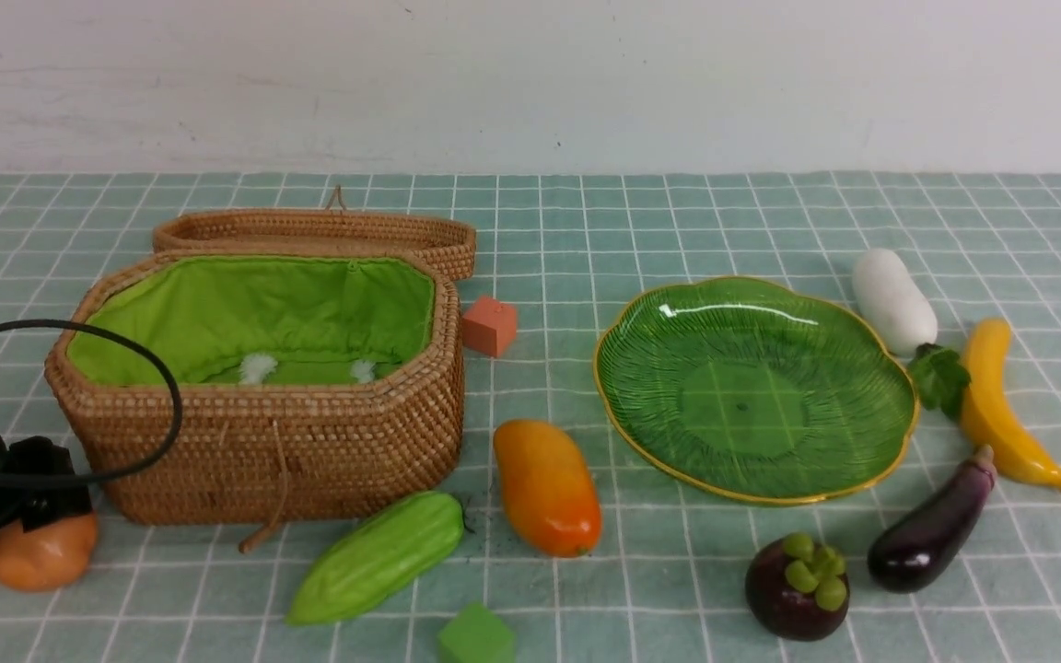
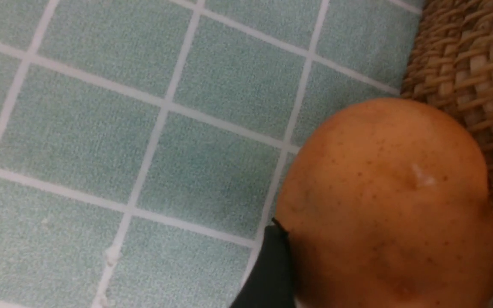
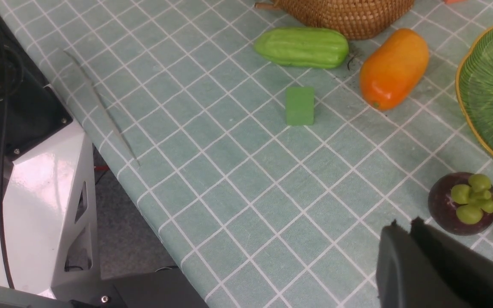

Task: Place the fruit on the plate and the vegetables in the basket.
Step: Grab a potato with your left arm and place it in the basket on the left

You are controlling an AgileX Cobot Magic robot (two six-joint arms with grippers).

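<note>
Seemingly step 1 of 7 is in hand: the left gripper point(image 1: 29, 520) stands wide astride the potato point(image 2: 383, 192), which is smooth, speckled and tan and lies just beside the coarse wicker basket point(image 1: 263, 442). Next it must close, lift and clear the rim. The right gripper point(image 3: 405, 226) is pinched closed high above the table.

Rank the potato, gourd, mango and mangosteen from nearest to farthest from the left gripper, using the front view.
1. potato, far left, between the fingers of the left gripper.
2. gourd, left of centre, near edge.
3. mango, centre.
4. mangosteen, right, near edge.
</note>
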